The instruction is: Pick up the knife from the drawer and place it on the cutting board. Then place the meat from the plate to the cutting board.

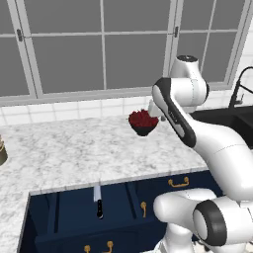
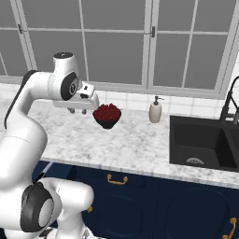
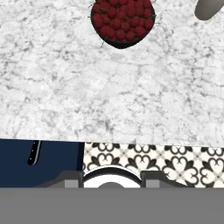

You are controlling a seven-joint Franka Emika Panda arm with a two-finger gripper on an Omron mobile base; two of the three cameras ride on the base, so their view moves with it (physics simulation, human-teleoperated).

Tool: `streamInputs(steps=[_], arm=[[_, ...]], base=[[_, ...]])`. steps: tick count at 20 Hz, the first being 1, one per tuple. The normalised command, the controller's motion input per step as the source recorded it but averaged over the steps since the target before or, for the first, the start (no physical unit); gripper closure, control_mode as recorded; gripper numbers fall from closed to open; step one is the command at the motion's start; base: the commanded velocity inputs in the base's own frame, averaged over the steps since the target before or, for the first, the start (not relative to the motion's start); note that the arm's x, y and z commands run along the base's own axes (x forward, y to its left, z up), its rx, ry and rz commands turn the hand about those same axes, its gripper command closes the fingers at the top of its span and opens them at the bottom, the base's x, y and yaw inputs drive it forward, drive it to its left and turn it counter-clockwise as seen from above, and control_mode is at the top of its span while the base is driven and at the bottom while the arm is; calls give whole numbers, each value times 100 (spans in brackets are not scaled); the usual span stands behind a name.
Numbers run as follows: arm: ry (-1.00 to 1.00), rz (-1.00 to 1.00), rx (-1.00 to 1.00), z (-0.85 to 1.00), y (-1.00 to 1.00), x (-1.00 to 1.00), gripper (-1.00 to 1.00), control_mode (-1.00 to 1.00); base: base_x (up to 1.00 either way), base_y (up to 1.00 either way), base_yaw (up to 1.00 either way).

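Navy-blue and pulled open below the marble surface (image 1: pixel 74 153), the drawer (image 1: pixel 59 217) holds the knife (image 1: pixel 99 200), lying with its black handle toward the drawer front, so the first step, fetching it, is not yet done. The pincer (image 2: pixel 79 110) hangs high over the surface near a dark bowl (image 2: pixel 107 115) heaped with red berries; I cannot tell whether it is released or clenched. Next it must, I judge, swing down over the knife's handle.
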Motion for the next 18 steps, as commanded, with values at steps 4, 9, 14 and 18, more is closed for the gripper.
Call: streamInputs(steps=[4,9,14,18], arm=[[0,0,0,0,0,0,-100,100],[0,0,0,0,0,0,-100,100],[0,0,0,0,0,0,-100,100],[0,0,0,0,0,0,-100,100]], base=[[0,0,0],[-1,0,0],[-35,-2,2],[-51,-1,27]])
